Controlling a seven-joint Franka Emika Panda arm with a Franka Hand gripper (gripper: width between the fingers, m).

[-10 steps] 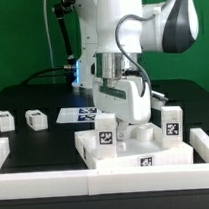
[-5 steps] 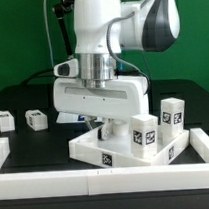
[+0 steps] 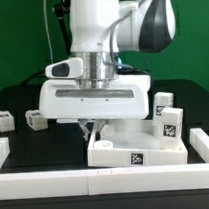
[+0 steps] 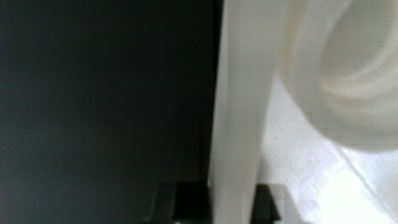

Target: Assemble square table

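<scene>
Slab [image 3: 111, 158] perhaps nearer exterior view's right

Square slab [image 3: 136, 154]: on bench [image 3: 25, 139], just behind front-edge wall [image 3: 57, 179], toward the exterior view's right corner.
Near leg [image 3: 171, 125]: on that slab's right side; far leg [image 3: 163, 101] behind it.
Outer loose leg [image 3: 3, 121], inner loose leg [image 3: 35, 119]: on bench, side by side at the exterior view's left edge.
Claw [image 3: 91, 130]: above the slab, its rim pinched.

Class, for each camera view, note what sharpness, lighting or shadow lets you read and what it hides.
Wrist view: out of focus throughout, the square table's edge a soft white smear beside plain black, no tag legible. Exterior view: evenly lit, fairly sharp, tags read clearly; the white gripper blends into the white parts below it, with little shadow between.
</scene>
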